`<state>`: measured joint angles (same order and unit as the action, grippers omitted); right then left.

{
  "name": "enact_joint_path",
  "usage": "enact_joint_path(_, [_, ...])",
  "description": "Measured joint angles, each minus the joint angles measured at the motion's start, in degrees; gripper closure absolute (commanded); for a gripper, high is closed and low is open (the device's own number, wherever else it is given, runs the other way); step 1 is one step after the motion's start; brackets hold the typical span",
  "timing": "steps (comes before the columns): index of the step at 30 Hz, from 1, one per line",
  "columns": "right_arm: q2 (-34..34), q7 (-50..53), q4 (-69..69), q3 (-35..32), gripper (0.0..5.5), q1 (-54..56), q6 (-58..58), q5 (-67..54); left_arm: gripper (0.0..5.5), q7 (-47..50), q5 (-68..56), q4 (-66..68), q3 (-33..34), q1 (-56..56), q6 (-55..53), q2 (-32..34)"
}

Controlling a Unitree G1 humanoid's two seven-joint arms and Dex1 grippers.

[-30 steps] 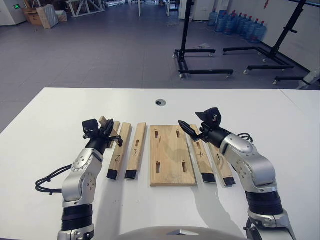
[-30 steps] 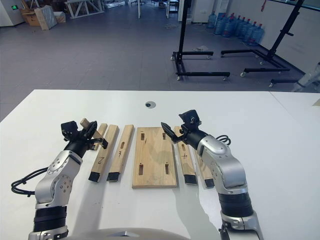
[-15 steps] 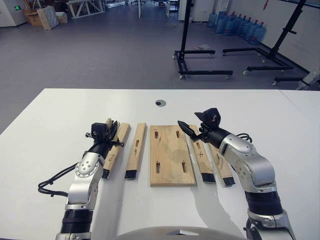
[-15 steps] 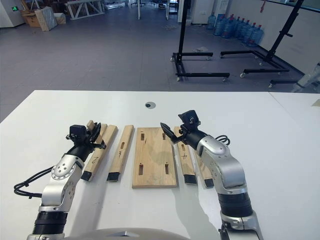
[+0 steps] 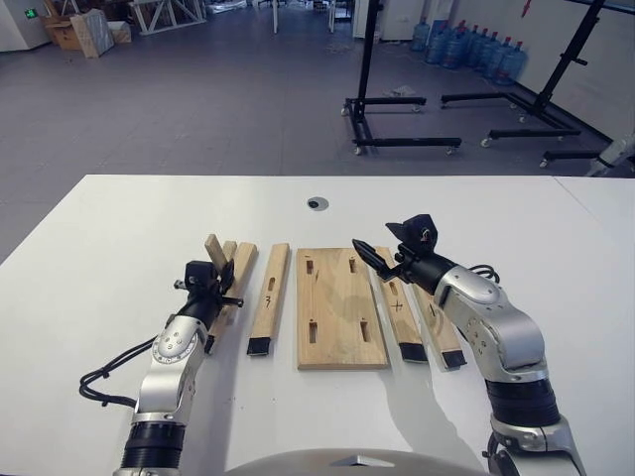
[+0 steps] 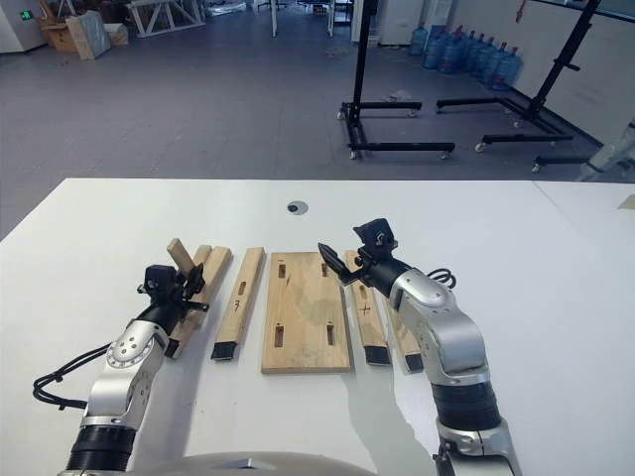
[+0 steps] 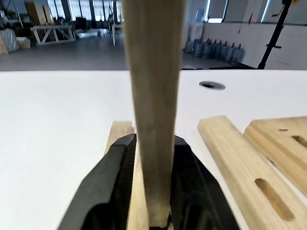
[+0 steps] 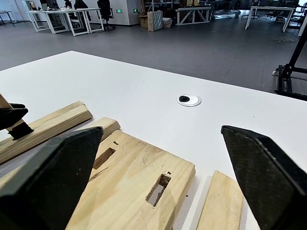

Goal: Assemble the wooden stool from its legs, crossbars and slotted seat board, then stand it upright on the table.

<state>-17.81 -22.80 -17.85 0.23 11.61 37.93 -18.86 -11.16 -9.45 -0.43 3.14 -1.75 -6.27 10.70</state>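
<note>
Left gripper (image 5: 212,282) fingers clamped on crossbar (image 5: 214,251), now tilted upward; right gripper (image 5: 381,240) fingers apart, unmoved.

My desk (image 5: 99,248) reads plain white. The seat board (image 5: 340,297) is pale honey wood with dark slots. The legs (image 5: 269,297) match it, with black caps on the ends toward the desk's near edge and dark handwritten marks. My left hand (image 7: 153,143) and right hand (image 5: 377,238) are black. The crossbar (image 7: 153,72) is tan with fine grain.
</note>
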Motion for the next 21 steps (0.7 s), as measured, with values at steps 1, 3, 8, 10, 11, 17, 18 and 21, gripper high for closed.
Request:
enact_joint_path(1, [0.09, 0.02, 0.00, 0.16, 0.94, 0.00, -0.01, 0.09, 3.77, 0.02, -0.02, -0.24, 0.09, 0.16, -0.18, 0.00])
enact_joint_path(3, [0.15, 0.06, 0.03, 0.31, 0.94, 0.00, -0.14, 0.32, 3.44, 0.06, -0.02, -0.68, 0.22, 0.73, -0.43, 0.00])
enact_joint_path(8, [0.45, 0.11, 0.15, 0.34, 0.94, 0.00, -0.54, 0.37, 2.65, 0.23, 0.00, -5.37, 0.80, 2.64, -2.42, 0.10])
enact_joint_path(10, [0.49, 0.14, 0.15, 0.33, 0.94, 0.00, -0.57, 0.38, 2.61, 0.73, 0.03, -9.31, 1.02, 4.11, -4.81, 0.45])
enact_joint_path(11, [0.53, 0.18, 0.15, 0.33, 0.94, 0.00, -0.59, 0.39, 2.61, 1.03, 0.00, -12.09, 1.08, 5.37, -6.40, 0.83])
enact_joint_path(17, [0.73, 0.47, 0.19, 0.32, 0.94, 0.06, -0.80, 0.54, 2.61, 2.97, -0.82, -25.64, 1.67, 16.94, -19.64, 3.27])
enact_joint_path(18, [0.73, 0.55, 0.30, 0.32, 0.94, 0.07, -1.13, 0.71, 2.61, 3.17, -1.31, -26.73, 1.62, 19.20, -21.65, 3.34])
enact_joint_path(21, [0.85, 0.88, 0.98, 0.31, 0.94, 0.27, -1.76, 0.84, 2.61, 4.89, -1.39, -27.52, 1.18, 24.10, -27.23, 3.07])
